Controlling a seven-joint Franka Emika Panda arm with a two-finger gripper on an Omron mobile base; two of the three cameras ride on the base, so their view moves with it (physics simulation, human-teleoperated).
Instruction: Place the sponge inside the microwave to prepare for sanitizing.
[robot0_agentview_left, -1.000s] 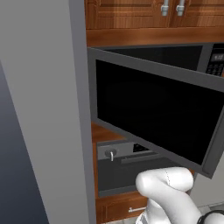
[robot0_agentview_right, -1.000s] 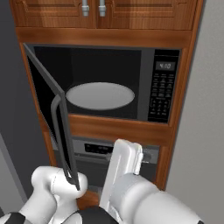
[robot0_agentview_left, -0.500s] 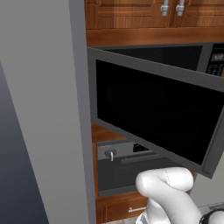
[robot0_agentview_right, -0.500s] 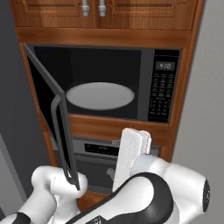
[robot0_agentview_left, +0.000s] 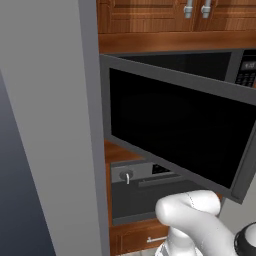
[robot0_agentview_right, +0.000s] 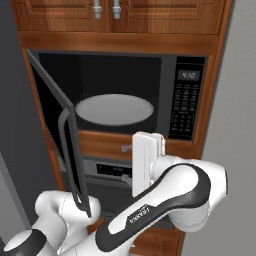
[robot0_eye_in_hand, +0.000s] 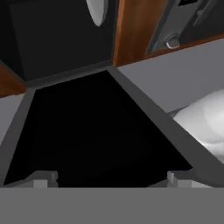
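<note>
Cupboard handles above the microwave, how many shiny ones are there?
2. The left handle and the right handle hang side by side where the two wooden cupboard doors meet, right above the open microwave. More may be hidden past the picture's edge.

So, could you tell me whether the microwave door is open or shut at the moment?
Open. The microwave door is swung out to the left, exposing the dark cavity and the bare turntable plate.

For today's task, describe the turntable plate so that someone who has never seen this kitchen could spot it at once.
Find the wooden upper cabinets; directly beneath sits the built-in microwave, its door swung open to the left. Inside lies the turntable plate: the one round, pale grey disc, bright against the dark cavity.
</note>
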